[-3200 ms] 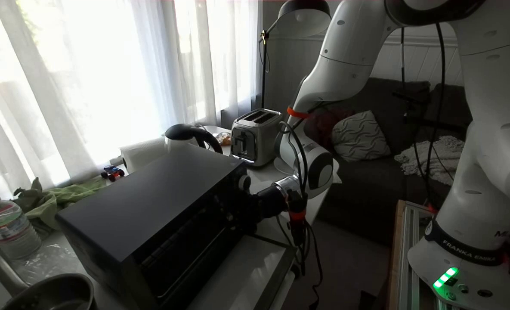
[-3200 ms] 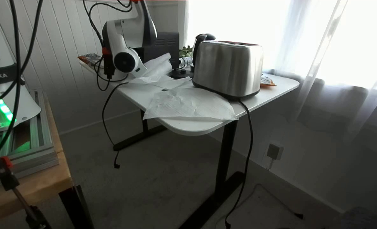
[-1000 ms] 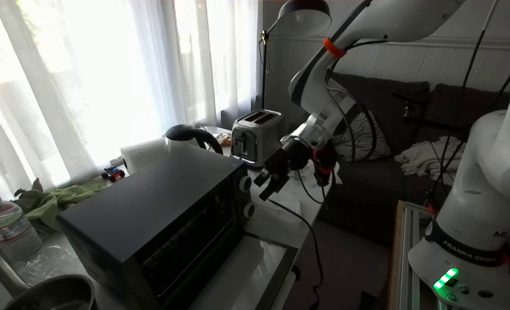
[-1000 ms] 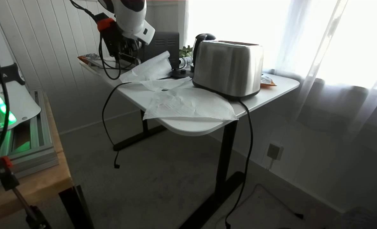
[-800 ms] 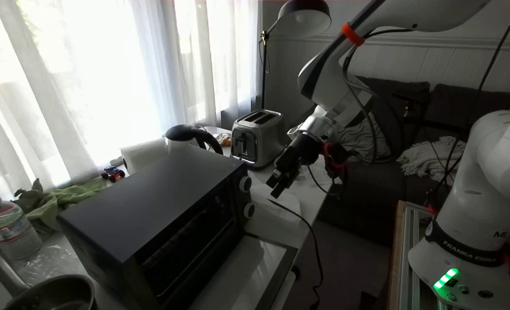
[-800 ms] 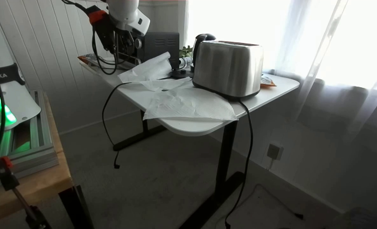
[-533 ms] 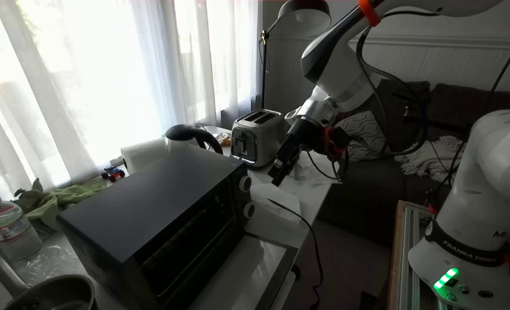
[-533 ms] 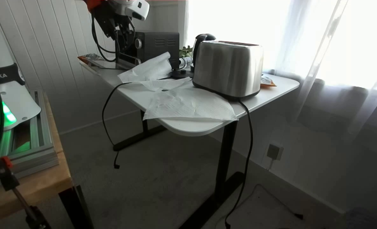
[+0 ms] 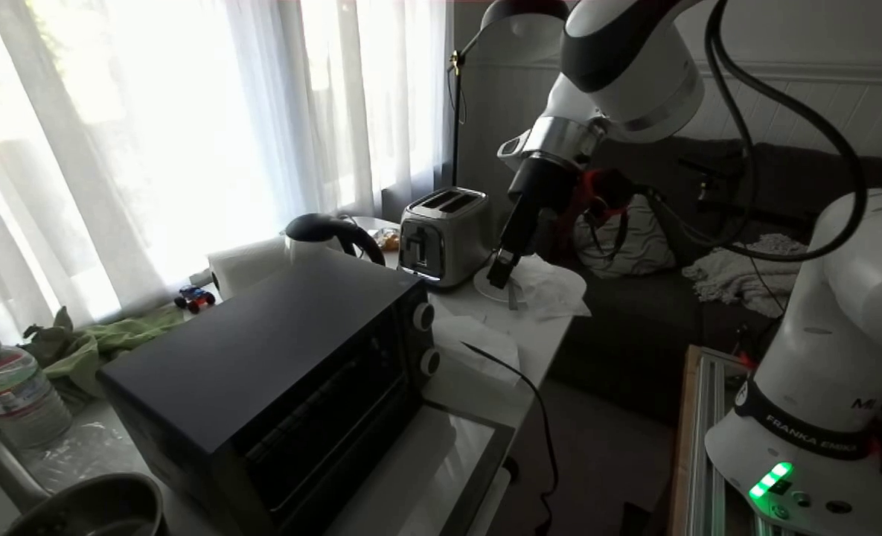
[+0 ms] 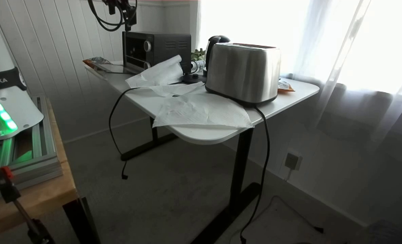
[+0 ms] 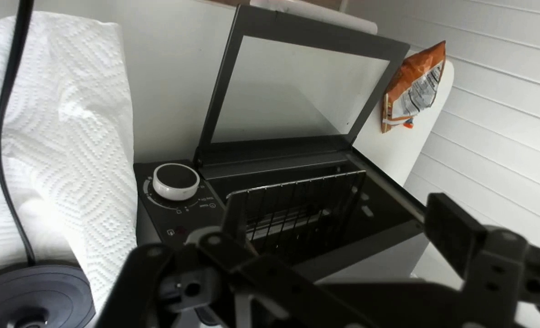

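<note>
While your gripper [image 9: 501, 274] hung apart from the toaster oven [image 9: 269, 350] on the white table [image 10: 204, 135], its jaws stood wide and empty; the oven door [image 11: 301, 86] lay already lowered, the wire rack [image 11: 292, 205] inside, with nothing left to release.

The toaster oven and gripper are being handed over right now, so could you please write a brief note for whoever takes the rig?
Gripper: open, holding nothing, up in the air and clear of the toaster oven.
Things: the oven's glass door is down; a wire rack is inside. A paper towel lies beside the oven; the toaster stands farther along the table.
Done: the door is open.
Left: nothing is gripped, and the door is not shut.
</note>
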`<action>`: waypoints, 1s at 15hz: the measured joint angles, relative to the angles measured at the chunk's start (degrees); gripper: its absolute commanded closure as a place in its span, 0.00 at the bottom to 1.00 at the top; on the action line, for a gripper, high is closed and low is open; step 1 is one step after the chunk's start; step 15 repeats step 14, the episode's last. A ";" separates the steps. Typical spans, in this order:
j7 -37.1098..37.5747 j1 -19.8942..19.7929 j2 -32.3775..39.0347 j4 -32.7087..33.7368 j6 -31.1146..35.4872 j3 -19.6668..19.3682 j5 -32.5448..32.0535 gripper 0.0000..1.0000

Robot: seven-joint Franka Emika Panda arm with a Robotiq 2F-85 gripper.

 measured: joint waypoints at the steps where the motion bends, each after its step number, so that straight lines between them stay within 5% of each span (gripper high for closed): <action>1: 2.24 -1.08 -1.75 0.28 -1.13 1.60 -2.14 0.00; 8: 10.72 -6.65 -16.01 0.41 -12.43 8.92 -6.30 0.00; 15: 11.72 -2.62 -15.42 0.04 -10.81 5.61 -7.65 0.00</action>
